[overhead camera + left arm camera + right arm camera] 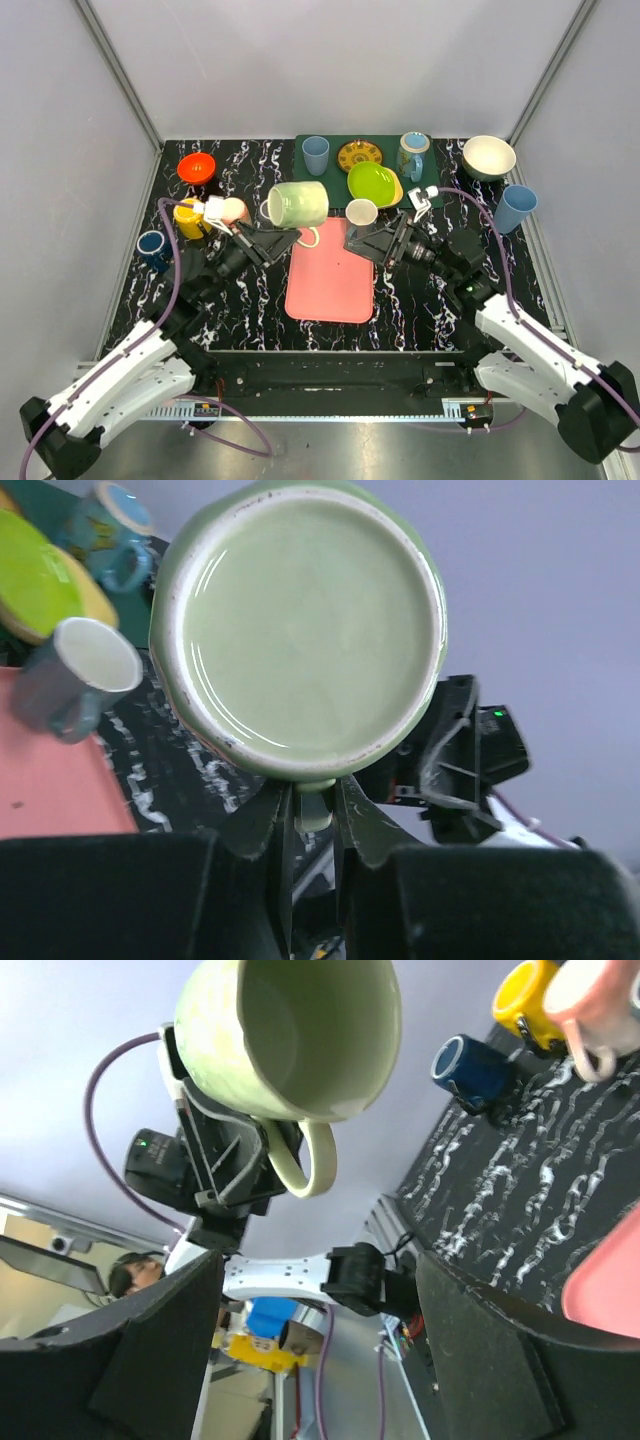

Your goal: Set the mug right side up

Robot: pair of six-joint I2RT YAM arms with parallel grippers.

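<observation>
The left arm (120,375) and right arm (520,340), at the lower corners of the overhead view, have white moulded shells on the lower links, black joints and black upper links, and each is trailed by a purple cable (179,275). The left gripper (313,805) and right gripper (318,1265) have matt black, wedge-shaped fingers, with a white bracket (213,210) at the wrist and a small green light (143,1142) on the black housing.

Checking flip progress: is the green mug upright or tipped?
Tipped sideways in the left gripper: the green mug shows its mouth to the right wrist camera, its base to the left one.
</observation>
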